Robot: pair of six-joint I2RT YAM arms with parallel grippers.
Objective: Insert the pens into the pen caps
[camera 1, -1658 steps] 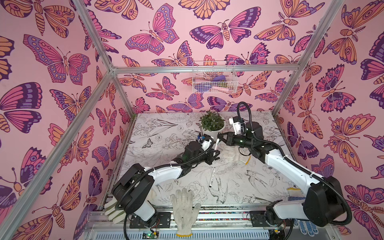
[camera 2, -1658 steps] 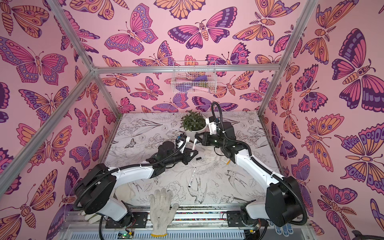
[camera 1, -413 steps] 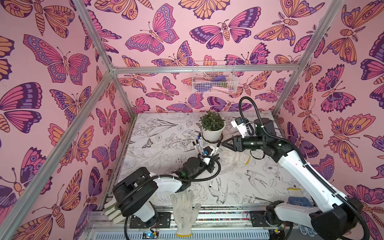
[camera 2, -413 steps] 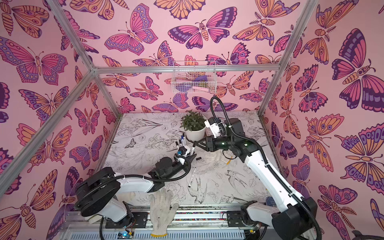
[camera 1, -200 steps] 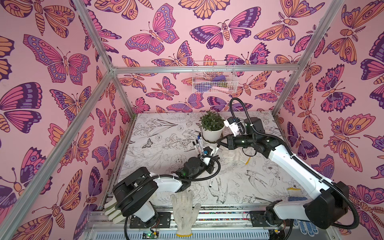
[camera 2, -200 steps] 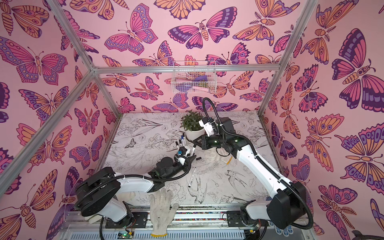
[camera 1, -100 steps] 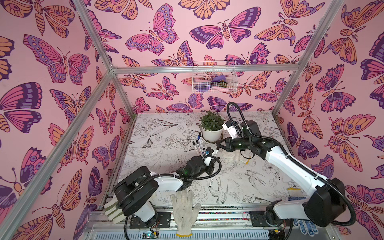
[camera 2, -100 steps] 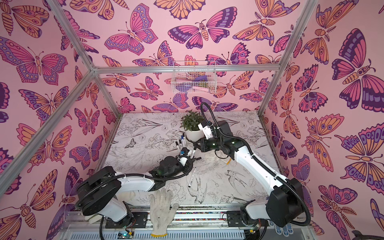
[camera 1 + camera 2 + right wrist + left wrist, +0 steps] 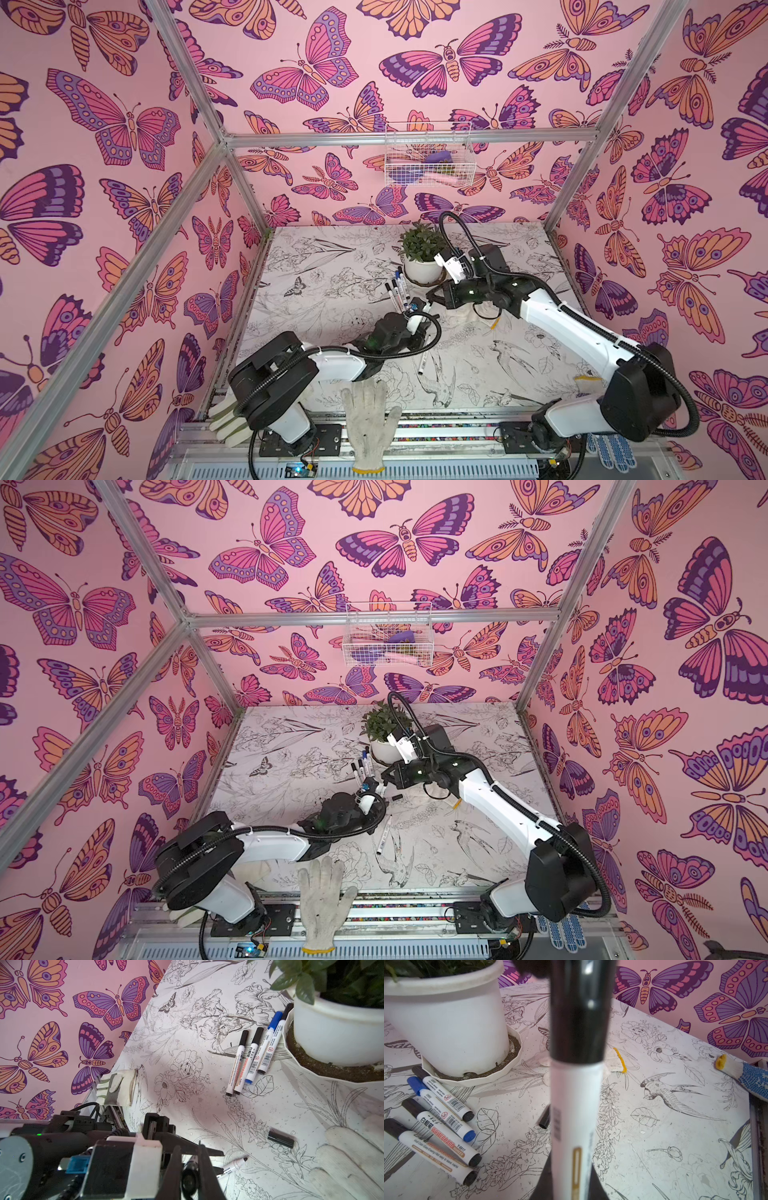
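Near the pot [image 9: 422, 272] — clenching a pen [image 9: 575, 1115] in the left jaws, pinching the black cap [image 9: 579, 1022] on its tip with the right jaws; beside the pot, four capped pens [image 9: 252, 1057], one loose cap [image 9: 281, 1139].

Pink butterfly-patterned walls [image 9: 365, 25] framed by aluminium struts [image 9: 299, 136] enclose a white tabletop [image 9: 332, 266] printed with line-drawn flowers and birds.

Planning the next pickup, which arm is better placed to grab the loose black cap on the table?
Probably right: the loose cap lies beside the right gripper, farther from the left gripper, which holds a pen.
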